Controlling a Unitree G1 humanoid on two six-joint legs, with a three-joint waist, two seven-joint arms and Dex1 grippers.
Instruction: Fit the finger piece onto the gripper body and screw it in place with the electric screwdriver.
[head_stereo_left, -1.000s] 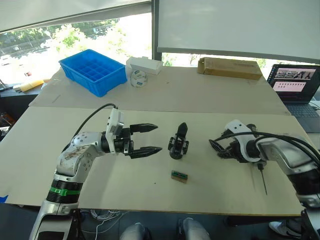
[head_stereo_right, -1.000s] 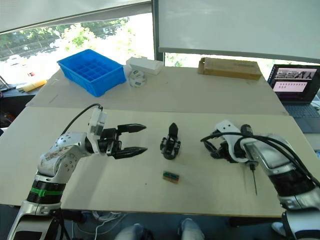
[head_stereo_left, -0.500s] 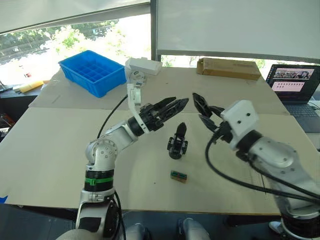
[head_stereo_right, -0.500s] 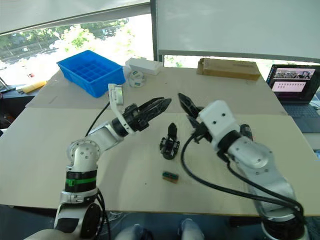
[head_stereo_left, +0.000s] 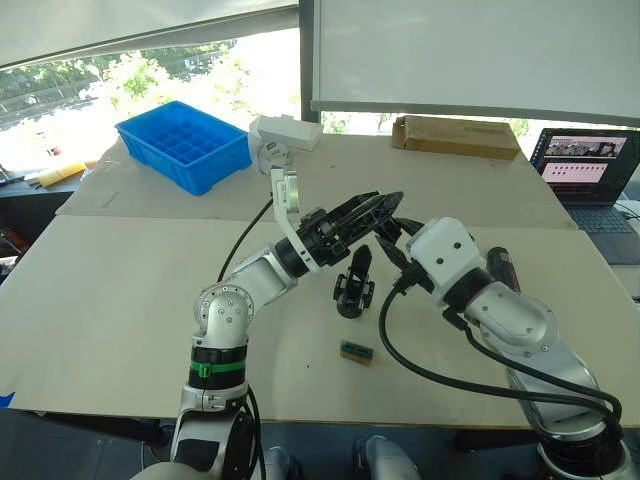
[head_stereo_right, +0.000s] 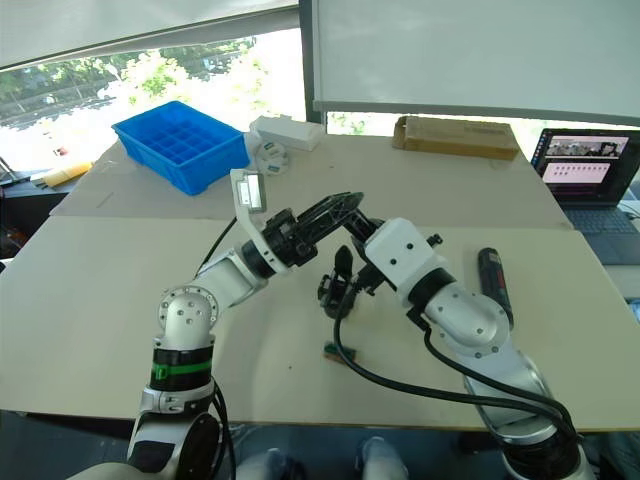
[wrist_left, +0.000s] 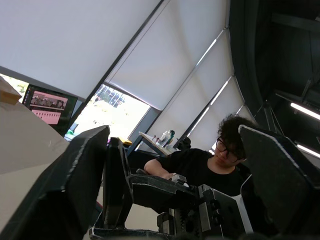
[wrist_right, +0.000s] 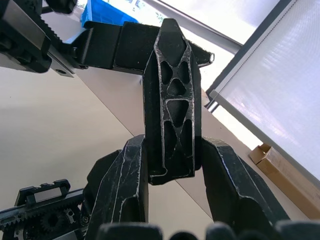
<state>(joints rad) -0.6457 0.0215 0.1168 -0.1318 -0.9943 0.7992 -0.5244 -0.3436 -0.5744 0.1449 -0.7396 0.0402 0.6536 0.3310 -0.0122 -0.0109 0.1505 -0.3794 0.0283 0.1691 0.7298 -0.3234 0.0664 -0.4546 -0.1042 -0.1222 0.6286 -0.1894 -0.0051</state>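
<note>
I hold finger piece (wrist_right: 171, 105) clamped in right gripper (wrist_right: 172, 172) by base; rigid, light, ribbed plastic. Left gripper (head_stereo_left: 375, 208) spread wide, empty, above gripper body (head_stereo_left: 354, 284).

Daylight is pouring in through the wide windows (head_stereo_left: 150, 70) behind the beige surface (head_stereo_left: 90, 300), where green trees are showing. White roller blinds (head_stereo_left: 470, 50) are hanging partly lowered over the glass. A dark window post (head_stereo_left: 306, 60) is standing between the panes. In the left wrist view, a person (wrist_left: 205, 167) in black is sitting under more blinds (wrist_left: 100, 45).
</note>
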